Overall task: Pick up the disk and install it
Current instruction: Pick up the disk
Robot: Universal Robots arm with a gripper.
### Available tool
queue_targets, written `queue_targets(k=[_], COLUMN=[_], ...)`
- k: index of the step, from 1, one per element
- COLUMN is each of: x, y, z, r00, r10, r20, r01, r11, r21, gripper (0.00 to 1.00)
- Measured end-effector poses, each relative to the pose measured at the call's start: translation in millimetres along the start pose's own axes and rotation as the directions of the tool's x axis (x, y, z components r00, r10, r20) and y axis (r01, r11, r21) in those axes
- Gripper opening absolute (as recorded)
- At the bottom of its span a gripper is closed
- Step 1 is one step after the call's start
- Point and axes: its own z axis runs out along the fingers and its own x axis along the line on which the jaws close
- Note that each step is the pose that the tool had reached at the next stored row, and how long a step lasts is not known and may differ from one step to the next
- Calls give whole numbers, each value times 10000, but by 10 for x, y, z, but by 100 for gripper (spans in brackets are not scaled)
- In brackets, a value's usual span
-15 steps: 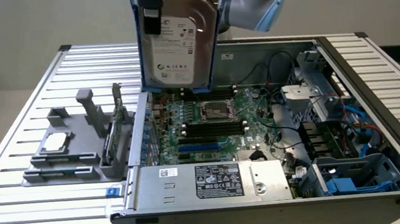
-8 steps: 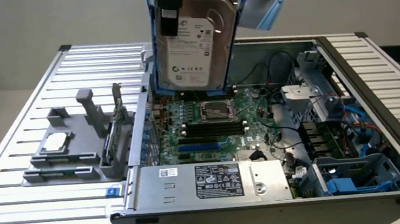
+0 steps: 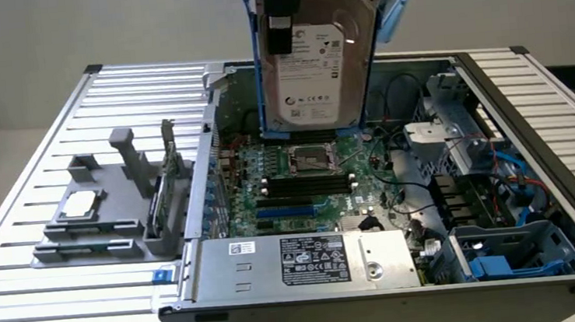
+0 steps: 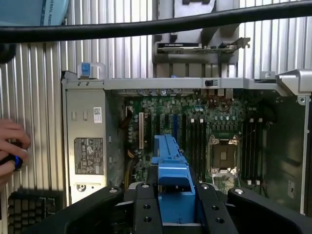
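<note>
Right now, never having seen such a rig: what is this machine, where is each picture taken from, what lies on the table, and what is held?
It is a single robot arm ending in a gripper. One picture comes from a camera off the arm; the other from a camera on its wrist, looking down past the black fingers. On the slatted metal table lies an open computer case, its motherboard and power-supply box exposed. On the exterior view's left sits a grey holder with a small square chip. The gripper is closed on the disk, a hard drive in a blue carrier, upright above the motherboard. A person's hand appears in the wrist view beside the case.
</note>
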Motion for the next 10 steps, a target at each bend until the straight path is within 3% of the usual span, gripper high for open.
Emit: queue_targets(k=[1,2,10], x=[4,9,125], y=[-10,-22,-197], z=[0,0,3], r00=[10000,10000,10000], r10=[2,6,5], r20=[-1,0,0], r01=[-2,-6,-5], r11=[10000,9999,9999], r21=[86,126,128], gripper=[32,32,32])
